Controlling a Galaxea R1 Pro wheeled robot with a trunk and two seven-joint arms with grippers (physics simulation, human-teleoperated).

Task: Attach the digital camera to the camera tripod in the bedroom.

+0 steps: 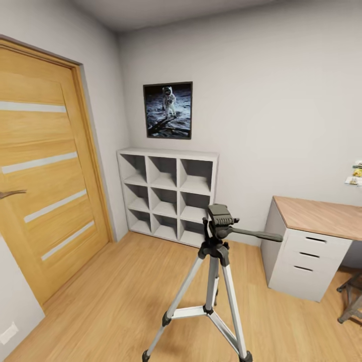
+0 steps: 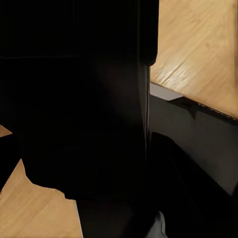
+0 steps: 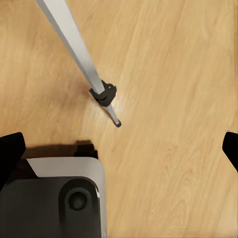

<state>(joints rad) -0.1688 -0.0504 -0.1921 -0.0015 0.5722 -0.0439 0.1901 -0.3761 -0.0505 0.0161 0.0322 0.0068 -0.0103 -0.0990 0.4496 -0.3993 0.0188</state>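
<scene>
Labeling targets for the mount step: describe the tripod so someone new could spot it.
On the light wood floor in front of the white cube shelf, left of the wood-topped desk, stands the camera tripod. Unlike the furniture around it, it has splayed silver legs and a black head with a long pan handle.

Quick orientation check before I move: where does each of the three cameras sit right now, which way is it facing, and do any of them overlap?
Head view: high on the robot, facing forward and down at the camera tripod on the wood floor, with the white cube shelf, poster, door and desk beyond.
Left wrist view: on the left arm, facing down; dark bodywork close up blocks most of it, floor at the edges.
Right wrist view: on the right arm, facing down at one tripod leg's foot; both fingertips at the edges, the base below.
Shared: head and right wrist views both show the tripod.
</scene>
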